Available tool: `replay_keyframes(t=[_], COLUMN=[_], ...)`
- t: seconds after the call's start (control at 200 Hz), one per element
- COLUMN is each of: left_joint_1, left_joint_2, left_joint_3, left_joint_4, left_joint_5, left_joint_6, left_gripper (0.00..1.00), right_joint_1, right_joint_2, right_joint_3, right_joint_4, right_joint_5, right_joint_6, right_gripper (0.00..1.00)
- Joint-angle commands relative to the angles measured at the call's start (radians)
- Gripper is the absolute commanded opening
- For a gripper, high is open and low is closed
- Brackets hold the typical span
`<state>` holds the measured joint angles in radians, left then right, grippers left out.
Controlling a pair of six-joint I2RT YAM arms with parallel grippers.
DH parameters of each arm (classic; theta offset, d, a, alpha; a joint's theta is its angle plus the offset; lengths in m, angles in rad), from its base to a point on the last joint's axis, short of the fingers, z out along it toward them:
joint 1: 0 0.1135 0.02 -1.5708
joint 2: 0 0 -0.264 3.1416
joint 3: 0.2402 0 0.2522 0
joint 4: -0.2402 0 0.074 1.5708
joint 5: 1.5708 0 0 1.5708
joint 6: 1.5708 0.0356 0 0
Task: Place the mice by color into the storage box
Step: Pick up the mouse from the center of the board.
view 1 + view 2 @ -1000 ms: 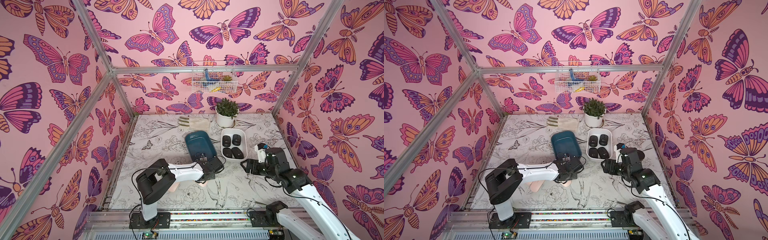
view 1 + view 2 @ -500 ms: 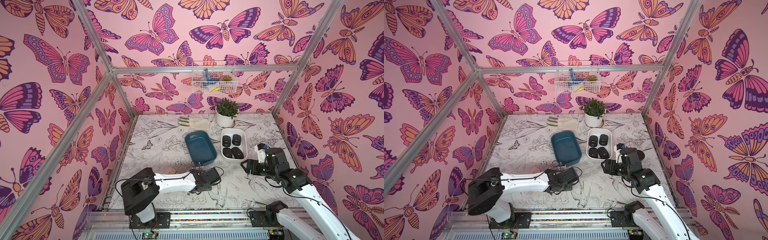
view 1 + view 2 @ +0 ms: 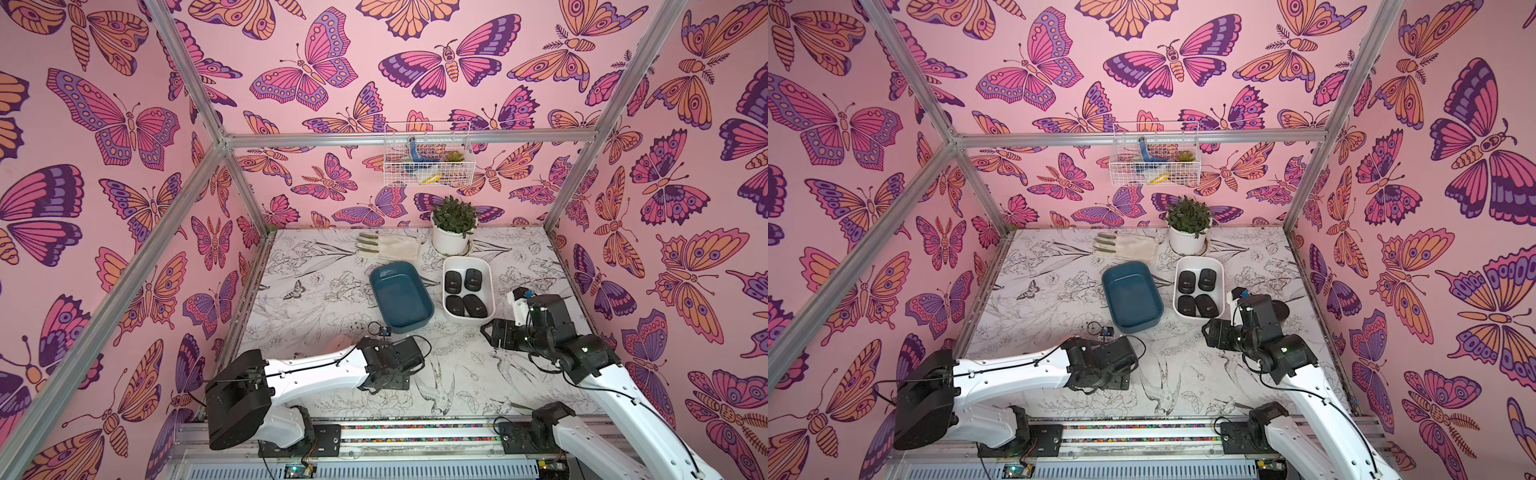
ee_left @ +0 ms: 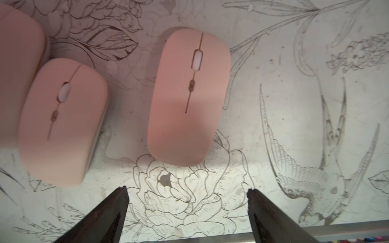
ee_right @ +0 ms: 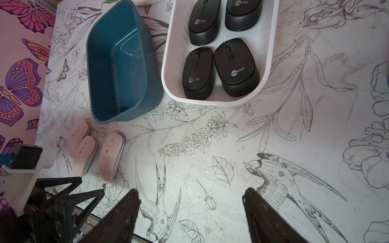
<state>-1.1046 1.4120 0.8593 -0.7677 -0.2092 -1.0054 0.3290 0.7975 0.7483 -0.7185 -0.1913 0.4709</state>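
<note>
Three pale-pink mice lie on the table near its front left. The left wrist view shows one (image 4: 187, 98) just ahead of my left gripper (image 4: 187, 189), a second (image 4: 61, 124) beside it and a third (image 4: 16, 73) cut off at the frame edge. My left gripper is open, with only table between its fingers. Several black mice (image 3: 463, 293) sit in the white storage box (image 3: 468, 259). The blue storage box (image 3: 401, 299) beside it holds nothing. My right gripper (image 5: 191, 193) hangs open over bare table in front of the white box.
A potted plant (image 3: 453, 226) and a pale glove (image 3: 390, 247) lie at the back of the table. A wire basket (image 3: 428, 160) hangs on the back wall. The metal rail (image 3: 415, 432) runs along the front edge.
My left gripper has gone from shut to open, and its arm has pulled back from the blue box's front toward the table's front. The right arm has not moved.
</note>
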Motion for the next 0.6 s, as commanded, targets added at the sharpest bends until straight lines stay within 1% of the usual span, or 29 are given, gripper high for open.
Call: replay_keyframes(t=[0.0, 0.14, 0.21, 0.421, 0.596], left_joint_1=[0.036, 0.064, 0.080, 0.116, 0.142], left_joint_2=[0.039, 0.090, 0.118, 0.194, 0.247], left_joint_3=[-0.004, 0.000, 0.005, 0.031, 0.058], left_joint_4=[-0.057, -0.012, 0.024, 0.097, 0.140], left_joint_5=[-0.004, -0.006, 0.012, 0.033, 0.050], left_joint_6=[0.126, 0.188, 0.212, 0.253, 0.275], left_gripper=[0.94, 0.94, 0.94, 0.93, 0.89], right_joint_1=[0.000, -0.002, -0.001, -0.001, -0.001], right_joint_2=[-0.002, -0.009, -0.007, -0.009, -0.010], right_joint_3=[0.000, 0.005, 0.006, 0.017, 0.017], right_joint_4=[0.002, -0.003, -0.004, -0.010, -0.012], right_joint_5=[0.004, 0.008, 0.007, 0.006, 0.011], right_joint_6=[0.003, 0.006, 0.007, 0.011, 0.010], right_gripper=[0.81, 0.81, 0.81, 0.81, 0.80])
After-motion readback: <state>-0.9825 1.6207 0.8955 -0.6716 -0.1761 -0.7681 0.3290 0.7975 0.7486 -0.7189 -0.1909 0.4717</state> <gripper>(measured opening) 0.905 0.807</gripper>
